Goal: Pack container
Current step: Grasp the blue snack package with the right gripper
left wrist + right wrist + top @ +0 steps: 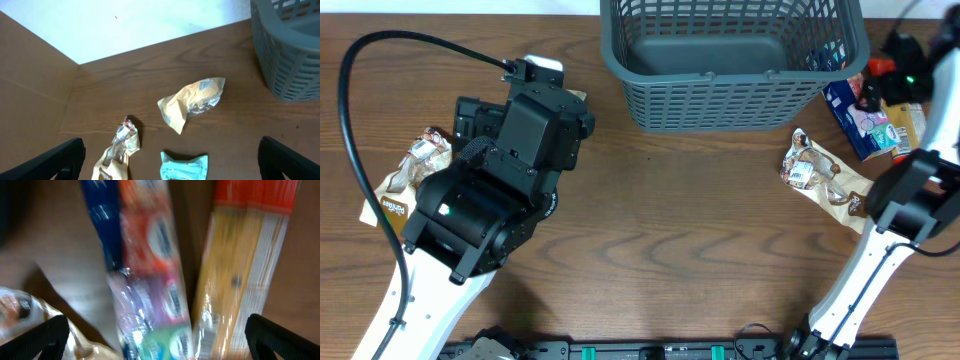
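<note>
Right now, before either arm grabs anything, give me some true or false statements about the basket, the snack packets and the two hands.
1. The dark grey slotted plastic basket shows no packets inside. True.
2. The left hand is shut on a packet. False: it is open and empty, above loose packets.
3. A crumpled tan snack packet lies on the wooden table, outside the basket. True.
4. The right hand hangs over the basket. False: it is open over a multicoloured plastic packet and a yellow-orange packet beside the basket.
</note>
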### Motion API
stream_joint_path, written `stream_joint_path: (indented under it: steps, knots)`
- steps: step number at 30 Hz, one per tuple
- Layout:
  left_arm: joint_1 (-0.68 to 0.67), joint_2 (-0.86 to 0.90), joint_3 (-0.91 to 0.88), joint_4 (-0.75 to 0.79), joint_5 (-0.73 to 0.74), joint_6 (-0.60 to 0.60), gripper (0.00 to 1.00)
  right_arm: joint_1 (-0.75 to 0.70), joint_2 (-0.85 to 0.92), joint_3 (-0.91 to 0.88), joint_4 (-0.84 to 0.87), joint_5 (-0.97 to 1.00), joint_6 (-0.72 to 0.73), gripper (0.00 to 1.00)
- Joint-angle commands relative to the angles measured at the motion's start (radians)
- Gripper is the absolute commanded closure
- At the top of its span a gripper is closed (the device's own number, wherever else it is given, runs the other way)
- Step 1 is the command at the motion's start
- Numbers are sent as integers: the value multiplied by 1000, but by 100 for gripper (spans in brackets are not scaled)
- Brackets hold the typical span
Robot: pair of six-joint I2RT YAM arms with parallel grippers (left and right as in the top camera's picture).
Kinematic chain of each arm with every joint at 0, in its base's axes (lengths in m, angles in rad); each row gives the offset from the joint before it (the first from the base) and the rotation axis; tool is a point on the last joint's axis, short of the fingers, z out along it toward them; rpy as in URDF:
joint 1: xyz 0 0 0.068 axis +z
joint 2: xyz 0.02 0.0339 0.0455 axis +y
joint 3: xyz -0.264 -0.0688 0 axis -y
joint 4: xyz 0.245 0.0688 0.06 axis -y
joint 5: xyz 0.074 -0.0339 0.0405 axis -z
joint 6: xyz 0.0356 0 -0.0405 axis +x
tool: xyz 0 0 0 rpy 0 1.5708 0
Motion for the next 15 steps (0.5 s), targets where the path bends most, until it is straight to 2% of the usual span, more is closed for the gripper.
stream_joint_path:
  steps: [1, 15]
  knots:
    - [5, 3, 16, -22, -20, 9, 1, 59, 0, 3, 32, 48, 3, 1]
    - [5, 3, 16, -81, -20, 9, 1, 85, 84, -3, 59, 53, 9, 1]
